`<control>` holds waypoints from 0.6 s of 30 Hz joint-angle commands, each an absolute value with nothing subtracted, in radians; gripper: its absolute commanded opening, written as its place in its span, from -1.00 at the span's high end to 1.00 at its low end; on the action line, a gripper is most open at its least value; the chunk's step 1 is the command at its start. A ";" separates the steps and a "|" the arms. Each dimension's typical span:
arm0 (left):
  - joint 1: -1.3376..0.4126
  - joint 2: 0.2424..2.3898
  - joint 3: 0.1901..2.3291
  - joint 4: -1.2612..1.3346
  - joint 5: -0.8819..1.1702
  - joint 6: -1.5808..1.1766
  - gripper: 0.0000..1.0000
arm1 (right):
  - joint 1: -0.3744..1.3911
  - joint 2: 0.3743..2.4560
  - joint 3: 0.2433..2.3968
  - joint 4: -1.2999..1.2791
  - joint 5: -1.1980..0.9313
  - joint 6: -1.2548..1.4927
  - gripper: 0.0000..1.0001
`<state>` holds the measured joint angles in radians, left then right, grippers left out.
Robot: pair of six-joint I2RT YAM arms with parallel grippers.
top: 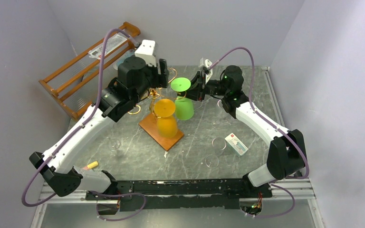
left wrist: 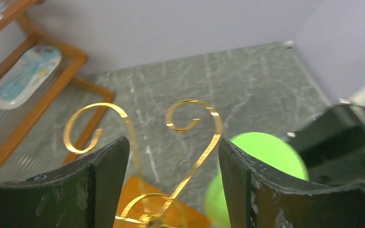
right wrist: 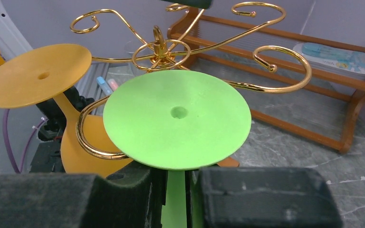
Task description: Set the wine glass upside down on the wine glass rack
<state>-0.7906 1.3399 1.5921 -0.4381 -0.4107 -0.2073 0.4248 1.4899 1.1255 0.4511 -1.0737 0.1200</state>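
Note:
The green wine glass [top: 184, 100] is upside down, its round foot [right wrist: 178, 118] on top. My right gripper [right wrist: 175, 190] is shut on its stem just under the foot, at the right side of the wine glass rack [top: 148, 124]. One gold curled arm [right wrist: 83, 137] of the rack runs under the foot's left edge; whether the stem sits inside it I cannot tell. An orange glass [top: 165, 118] hangs upside down on the rack. My left gripper [left wrist: 173, 147] is open above the rack's far side [top: 163, 75], with gold scrolls [left wrist: 190, 114] below its fingers and touching neither.
A stepped wooden slatted shelf [top: 88, 66] stands at the back left. Clear glasses [top: 114, 144] [top: 218, 144] [top: 211, 161] sit on the grey table in front of the rack. A small white box [top: 236, 144] lies at the right, a yellow item [top: 91, 165] near the left arm's base.

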 commanded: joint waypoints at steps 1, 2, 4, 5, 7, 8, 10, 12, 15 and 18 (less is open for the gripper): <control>-0.692 1.307 1.563 -0.523 -0.301 -0.230 -0.47 | 0.433 1.489 1.115 0.462 -1.088 0.105 1.00; -0.682 1.295 1.549 -0.520 -0.273 -0.221 -0.46 | 0.433 1.490 1.114 0.462 -1.088 0.103 1.00; -0.671 1.272 1.516 -0.508 -0.212 -0.209 -0.43 | 0.433 1.492 1.112 0.468 -1.090 0.105 1.00; -0.667 1.264 1.504 -0.504 -0.182 -0.203 -0.40 | 0.434 1.493 1.110 0.475 -1.093 0.109 1.00; -0.661 1.258 1.492 -0.511 -0.136 -0.191 -0.33 | 0.431 1.492 1.100 0.505 -1.108 0.119 1.00; -0.660 1.259 1.491 -0.520 -0.130 -0.187 -0.27 | 0.428 1.489 1.088 0.539 -1.111 0.137 1.00; -0.659 1.259 1.489 -0.538 -0.140 -0.177 -0.06 | 0.422 1.488 1.072 0.583 -1.112 0.165 1.00; -0.655 1.254 1.487 -0.549 -0.154 -0.165 0.05 | 0.419 1.494 1.073 0.587 -1.115 0.174 1.00; -0.654 1.243 1.484 -0.560 -0.159 -0.151 0.05 | 0.416 1.507 1.084 0.587 -1.118 0.184 1.00; -0.652 1.231 1.476 -0.578 -0.169 -0.139 0.02 | 0.415 1.516 1.090 0.594 -1.122 0.192 1.00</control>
